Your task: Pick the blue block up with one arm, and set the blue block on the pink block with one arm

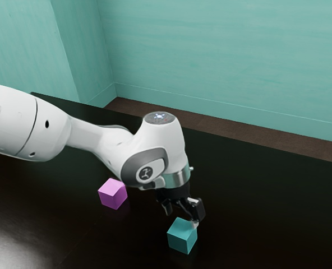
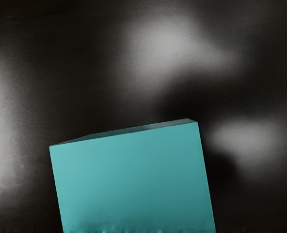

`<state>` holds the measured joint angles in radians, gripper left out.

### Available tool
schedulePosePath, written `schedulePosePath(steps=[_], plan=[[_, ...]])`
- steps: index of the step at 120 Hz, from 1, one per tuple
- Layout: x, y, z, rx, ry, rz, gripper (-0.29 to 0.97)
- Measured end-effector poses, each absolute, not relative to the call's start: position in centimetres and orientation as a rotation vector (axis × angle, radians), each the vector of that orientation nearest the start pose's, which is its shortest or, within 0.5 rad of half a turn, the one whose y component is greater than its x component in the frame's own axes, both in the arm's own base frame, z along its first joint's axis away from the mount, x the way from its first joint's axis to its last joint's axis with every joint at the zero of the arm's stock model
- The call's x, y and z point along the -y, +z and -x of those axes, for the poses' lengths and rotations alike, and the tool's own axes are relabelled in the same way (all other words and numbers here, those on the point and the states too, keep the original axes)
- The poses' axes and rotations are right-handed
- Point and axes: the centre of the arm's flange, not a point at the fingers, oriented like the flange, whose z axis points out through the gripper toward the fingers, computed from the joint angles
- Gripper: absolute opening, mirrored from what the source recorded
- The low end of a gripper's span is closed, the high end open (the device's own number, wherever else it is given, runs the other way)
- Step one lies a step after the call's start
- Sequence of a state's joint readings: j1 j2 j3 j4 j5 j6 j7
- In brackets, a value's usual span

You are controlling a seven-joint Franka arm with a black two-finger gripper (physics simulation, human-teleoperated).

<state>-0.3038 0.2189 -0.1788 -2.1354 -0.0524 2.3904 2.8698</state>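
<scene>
The blue block [image 1: 182, 235], a teal-blue cube, rests on the dark table near its front edge. My gripper [image 1: 183, 215] hangs directly over it, open, its black fingers [image 1: 197, 209] spread just above the cube's top face and not closed on its sides. In the wrist view the blue block [image 2: 134, 179] looms large right under my hand. The pink block [image 1: 112, 193] sits on the table to the exterior view's left of the blue one, about two cube widths away and a little farther back.
The glossy black table [image 1: 267, 190] stretches back to a teal wall [image 1: 222, 50] with a strip of brown floor before it. My white arm [image 1: 70, 137] reaches in from the exterior view's left, passing above and behind the pink block.
</scene>
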Motion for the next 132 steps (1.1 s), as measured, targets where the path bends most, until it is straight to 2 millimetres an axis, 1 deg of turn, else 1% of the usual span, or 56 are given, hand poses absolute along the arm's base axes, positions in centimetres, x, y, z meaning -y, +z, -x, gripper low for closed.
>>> schedulePosePath(steps=[13,33,54,76,112,132], plan=[[26.5,30.5,-50.9,-3.132,-0.150,-0.233,0.68],[26.5,29.0,-50.7,-3.169,-0.169,-0.187,0.68],[26.4,28.0,-50.7,-3.191,-0.171,-0.162,0.68],[26.4,27.5,-50.7,-3.200,-0.169,-0.145,0.68],[26.3,27.2,-50.2,-3.215,-0.154,-0.142,0.68],[26.4,27.1,-50.2,-3.215,-0.153,-0.141,0.68]])
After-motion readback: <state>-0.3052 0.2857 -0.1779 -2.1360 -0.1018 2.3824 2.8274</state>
